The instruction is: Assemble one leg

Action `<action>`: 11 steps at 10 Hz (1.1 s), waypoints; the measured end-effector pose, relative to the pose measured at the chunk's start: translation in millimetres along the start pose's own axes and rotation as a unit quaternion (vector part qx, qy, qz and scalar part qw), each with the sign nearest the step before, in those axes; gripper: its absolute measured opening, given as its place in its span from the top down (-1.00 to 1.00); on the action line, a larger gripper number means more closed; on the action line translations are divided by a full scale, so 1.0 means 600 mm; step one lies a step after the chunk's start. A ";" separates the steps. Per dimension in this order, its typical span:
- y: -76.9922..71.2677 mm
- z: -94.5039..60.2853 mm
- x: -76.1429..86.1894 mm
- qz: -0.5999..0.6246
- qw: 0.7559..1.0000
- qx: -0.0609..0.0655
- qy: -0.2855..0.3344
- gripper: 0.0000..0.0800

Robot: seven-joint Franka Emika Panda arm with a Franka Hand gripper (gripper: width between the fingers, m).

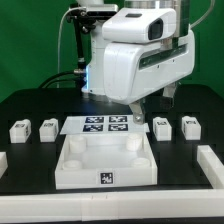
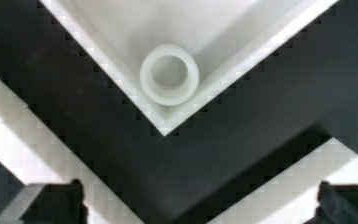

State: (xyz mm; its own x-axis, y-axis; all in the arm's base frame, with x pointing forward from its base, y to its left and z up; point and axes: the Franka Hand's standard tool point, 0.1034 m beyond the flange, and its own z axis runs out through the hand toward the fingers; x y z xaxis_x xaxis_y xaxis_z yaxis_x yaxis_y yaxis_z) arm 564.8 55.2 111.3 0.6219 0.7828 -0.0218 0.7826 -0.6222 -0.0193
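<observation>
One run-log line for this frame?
claw: open, empty | under it: round corner socket of large white square plastic tray | small white plastic block legs: four on table, ungrasped

A white tray corner [image 2: 247, 25] with a round socket [image 2: 171, 77] is pointing at the gripper [image 2: 190, 205], whose blurred fingers [image 2: 39, 205] are standing wide apart.

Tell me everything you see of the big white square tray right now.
The tray is white, plastic-looking and square. It lies flat on the black table, just in front of the marker board. Raised corner blocks surround a lower middle, and its near face carries a black-and-white tag. The wrist view shows one corner with an empty round socket. The open gripper isn't touching it.
</observation>
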 end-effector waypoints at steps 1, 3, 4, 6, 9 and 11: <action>0.000 0.000 0.000 0.000 1.000 0.000 0.000 -0.63; -0.006 0.002 -0.008 -0.019 1.000 0.002 -0.002 -0.63; -0.025 0.006 -0.037 -0.033 0.999 0.006 -0.008 -0.63; -0.060 0.014 -0.115 -0.156 0.988 0.002 -0.006 -0.63; -0.098 0.077 -0.221 -0.310 0.951 0.005 0.001 -0.63; -0.100 0.131 -0.236 -0.318 0.948 0.010 0.008 -0.63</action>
State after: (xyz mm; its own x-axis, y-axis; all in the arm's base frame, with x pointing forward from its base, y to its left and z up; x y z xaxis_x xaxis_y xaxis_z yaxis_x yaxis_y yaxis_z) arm 427.8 -18.7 37.3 0.0252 0.9995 0.0165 0.9988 -0.0245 -0.0417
